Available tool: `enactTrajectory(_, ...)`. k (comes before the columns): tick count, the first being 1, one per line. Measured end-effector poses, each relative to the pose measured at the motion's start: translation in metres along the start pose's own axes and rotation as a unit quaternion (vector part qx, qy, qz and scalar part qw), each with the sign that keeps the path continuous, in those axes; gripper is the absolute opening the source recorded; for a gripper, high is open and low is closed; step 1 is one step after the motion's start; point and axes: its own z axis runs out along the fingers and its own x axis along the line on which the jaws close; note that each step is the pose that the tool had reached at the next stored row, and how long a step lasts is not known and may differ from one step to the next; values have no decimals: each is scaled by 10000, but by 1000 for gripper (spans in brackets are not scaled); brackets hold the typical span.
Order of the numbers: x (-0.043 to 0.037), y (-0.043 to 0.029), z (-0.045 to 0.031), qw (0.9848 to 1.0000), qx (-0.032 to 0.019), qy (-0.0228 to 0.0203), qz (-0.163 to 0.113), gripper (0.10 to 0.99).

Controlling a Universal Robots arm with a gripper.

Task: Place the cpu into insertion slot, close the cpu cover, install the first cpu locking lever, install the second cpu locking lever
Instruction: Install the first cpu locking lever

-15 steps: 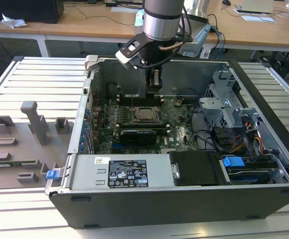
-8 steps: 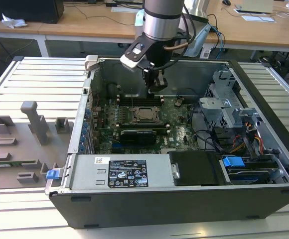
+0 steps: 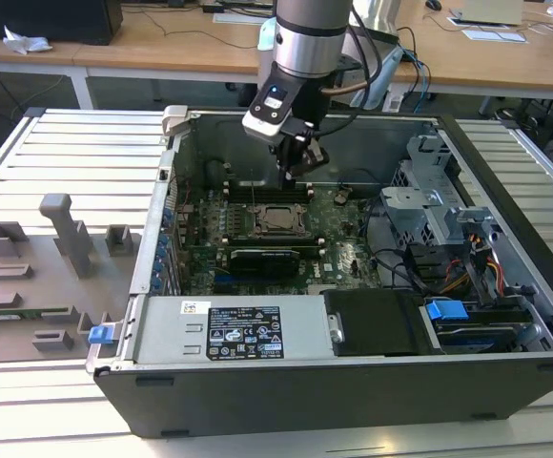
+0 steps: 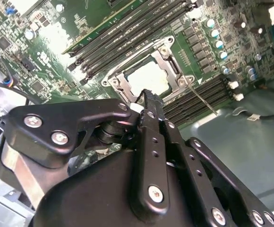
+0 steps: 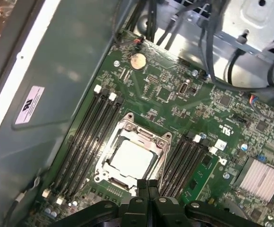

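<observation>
While the gripper (image 5: 149, 185) is hovering just above one edge of the socket, its two fingers pressed together with nothing between them, the cpu (image 5: 130, 158) is already lying flat in the insertion slot (image 5: 99, 169). Its pale top is showing through the window of the cpu cover (image 5: 142, 134), which is lying down over it in both wrist views. Judging from that, the work is standing at the levers. In the second wrist view a thin locking lever (image 4: 201, 97) is sticking up free beside the socket and slanting over the memory slots (image 4: 219, 85), plainly unlatched (whether its partner is hooked cannot be told). To do this step well, the closed fingertips should be bearing on the wire close to its bent end. They should be carrying it down and then sideways under its catch in one steady push, since so thin a rod is likely to spring and slip off a narrow tip. The push should also be staying clear of the cover frame and the slot latches. Beyond the socket the green motherboard (image 5: 175, 94) is spreading out under loose cables. In the exterior view the arm is reaching down into the open computer case (image 3: 353, 382), which is resting on a slatted table (image 3: 76, 153). Some grey fixtures (image 3: 67, 239) are standing towards that view's left, right beside the case.
</observation>
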Motion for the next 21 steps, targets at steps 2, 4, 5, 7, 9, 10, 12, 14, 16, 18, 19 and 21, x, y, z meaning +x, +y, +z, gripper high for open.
enactTrajectory(2,0,0,0,9999,2,-4,-147,106)
enactTrajectory(4,0,0,0,9997,3,-8,-251,106)
enactTrajectory(5,0,0,0,9994,4,-11,-356,106)
enactTrajectory(7,0,0,0,9990,5,-14,-446,106)
enactTrajectory(9,0,0,0,9978,7,-21,-662,106)
enactTrajectory(10,0,0,0,9971,8,-24,-762,106)
enactTrajectory(12,0,0,0,9950,10,-31,-1001,106)
enactTrajectory(14,0,0,0,9928,13,-38,-1198,106)
enactTrajectory(16,0,0,0,9892,15,-46,-1464,106)
enactTrajectory(18,0,0,0,9844,19,-55,-1757,106)
enactTrajectory(19,0,0,0,9818,20,-59,-1896,106)
enactTrajectory(21,0,0,0,9794,21,-63,-2018,106)
